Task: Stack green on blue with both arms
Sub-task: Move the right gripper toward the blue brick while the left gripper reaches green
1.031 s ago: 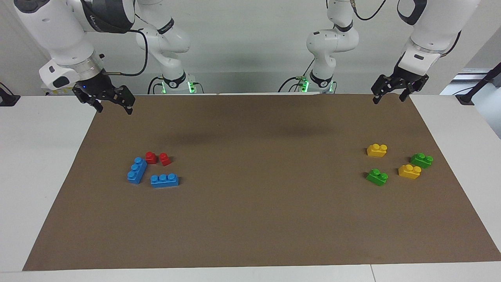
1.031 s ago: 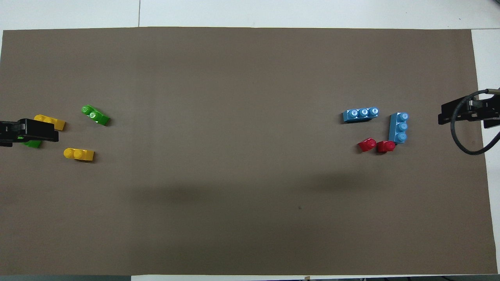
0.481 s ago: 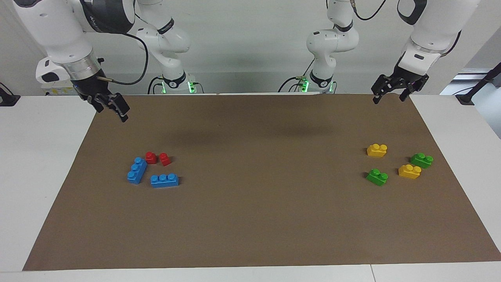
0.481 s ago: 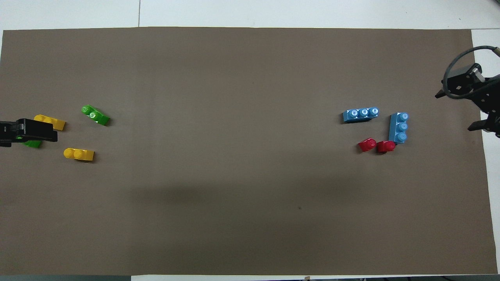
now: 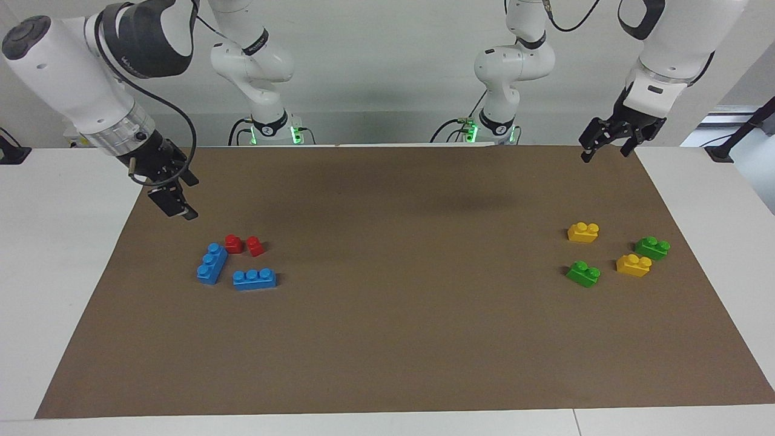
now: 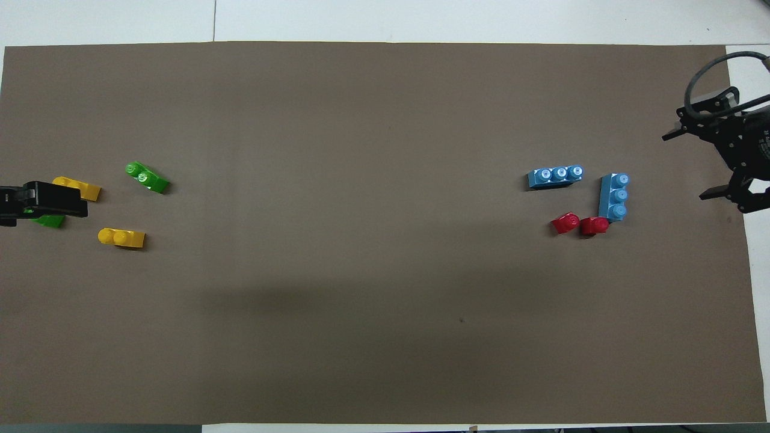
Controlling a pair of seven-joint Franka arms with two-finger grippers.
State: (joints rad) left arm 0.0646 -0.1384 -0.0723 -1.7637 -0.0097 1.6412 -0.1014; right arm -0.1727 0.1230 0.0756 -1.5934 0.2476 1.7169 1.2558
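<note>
Two green bricks lie toward the left arm's end: one (image 5: pixel 583 274) (image 6: pixel 146 177) in the open, the other (image 5: pixel 652 247) (image 6: pixel 49 221) partly covered in the overhead view by my left gripper. Two blue bricks (image 5: pixel 212 263) (image 5: pixel 255 278) lie toward the right arm's end, and both show in the overhead view (image 6: pixel 613 197) (image 6: pixel 556 177). My right gripper (image 5: pixel 178 209) (image 6: pixel 684 167) is open and empty, high over the mat near its edge, apart from the blue bricks. My left gripper (image 5: pixel 605 154) (image 6: pixel 36 201) is open and empty, raised over the mat's short edge.
Two yellow bricks (image 5: pixel 583 232) (image 5: pixel 633 264) lie among the green ones. Two small red bricks (image 5: pixel 234 243) (image 5: pixel 255 246) sit just nearer to the robots than the blue ones. The brown mat (image 5: pixel 393 339) covers most of the white table.
My right gripper has turned and come down a little from the middle of the mat's short edge toward the blue bricks. My left gripper has barely moved. No brick has moved.
</note>
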